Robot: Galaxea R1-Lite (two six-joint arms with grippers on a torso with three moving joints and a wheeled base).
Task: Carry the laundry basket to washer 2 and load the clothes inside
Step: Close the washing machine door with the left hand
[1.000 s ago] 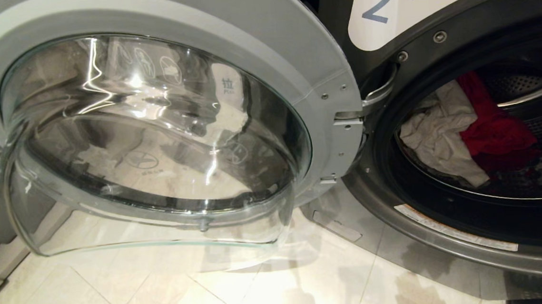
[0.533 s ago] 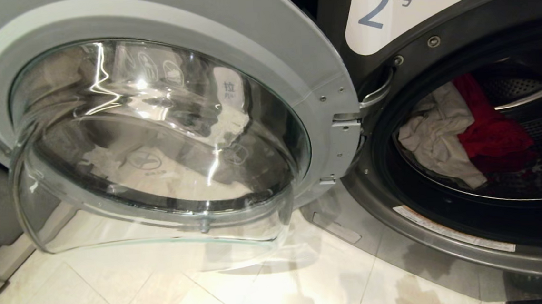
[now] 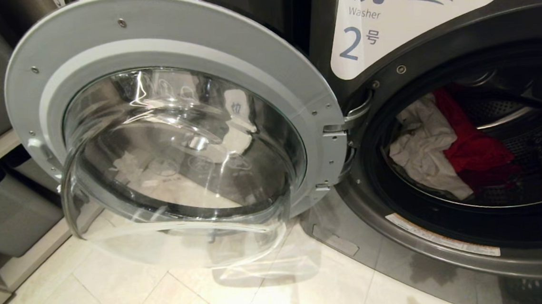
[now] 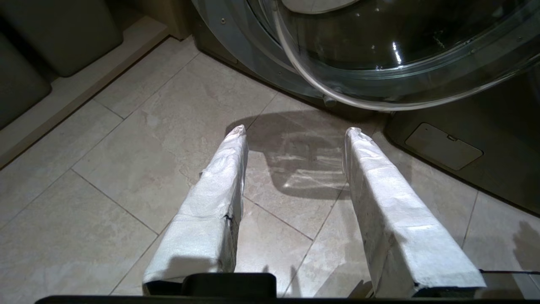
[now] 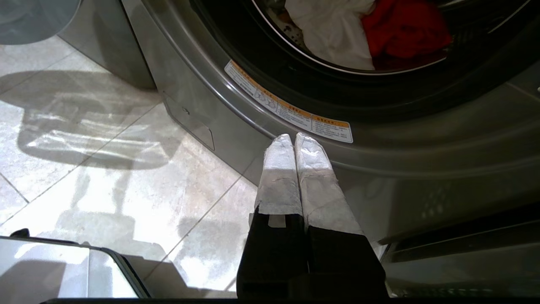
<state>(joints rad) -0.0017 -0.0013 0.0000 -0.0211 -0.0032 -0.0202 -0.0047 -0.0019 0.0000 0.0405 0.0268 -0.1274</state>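
Washer 2 [image 3: 448,235] is dark grey, with a white label [image 3: 363,36] bearing the numeral 2. Its round glass door [image 3: 174,130] is swung wide open to the left. In the drum lie the clothes: a white garment [image 3: 421,153] and a red one [image 3: 473,152], which the right wrist view shows as white [image 5: 333,29] and red [image 5: 405,29]. My left gripper [image 4: 295,131] hangs open and empty over the floor tiles below the door. My right gripper [image 5: 294,137] is shut and empty, low in front of the washer's lower rim. The laundry basket is out of view.
Grey storage bins [image 3: 3,213] sit on low shelves at the left. The door's glass bowl [image 4: 379,50] bulges out over the pale tiled floor [image 3: 119,296]. A corner of my base [image 5: 50,270] shows by the right arm.
The whole head view has shifted: more of the door's top and of the label shows, so the camera moved. The door and the clothes have not moved.
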